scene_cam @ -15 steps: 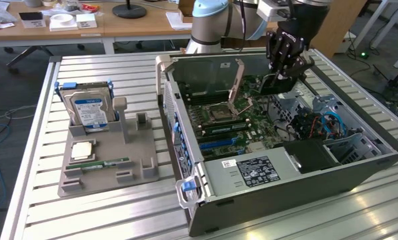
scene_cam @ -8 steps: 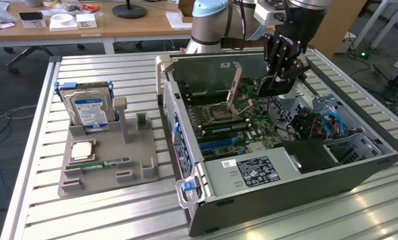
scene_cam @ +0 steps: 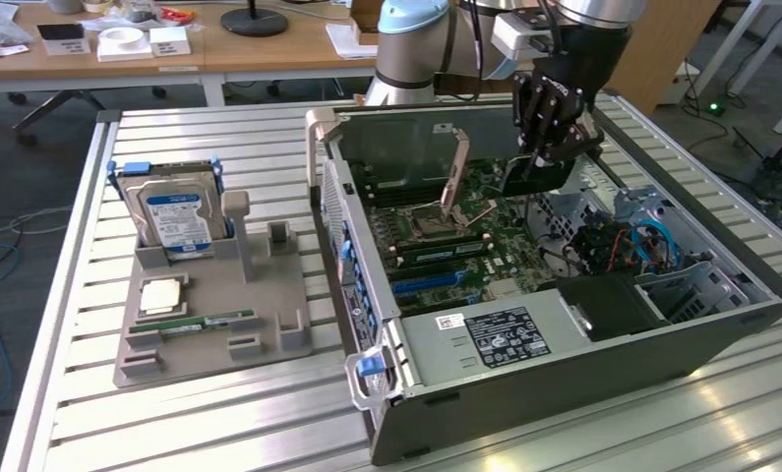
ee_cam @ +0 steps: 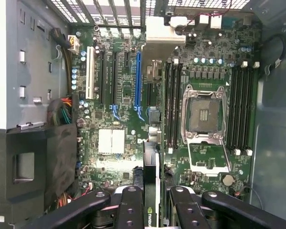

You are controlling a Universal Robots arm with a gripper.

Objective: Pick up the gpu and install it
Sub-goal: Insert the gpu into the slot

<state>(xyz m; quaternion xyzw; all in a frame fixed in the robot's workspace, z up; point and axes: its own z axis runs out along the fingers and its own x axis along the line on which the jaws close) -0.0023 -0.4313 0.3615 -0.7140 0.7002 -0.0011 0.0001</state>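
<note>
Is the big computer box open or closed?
Open. The case lies on its side with no cover, so the motherboard shows inside, and the fingers hold the gpu over it.

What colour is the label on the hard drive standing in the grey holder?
Blue with some white; the hard drive's label shows best in the exterior view.

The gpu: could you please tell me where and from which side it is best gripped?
By its upper edge, from straight above, closing on the two broad faces. The gpu is thin and flat and hangs edge-down over the motherboard, so its faces offer parallel surfaces and the lower edge stays free to meet the board. The gripper grips it this way.
</note>
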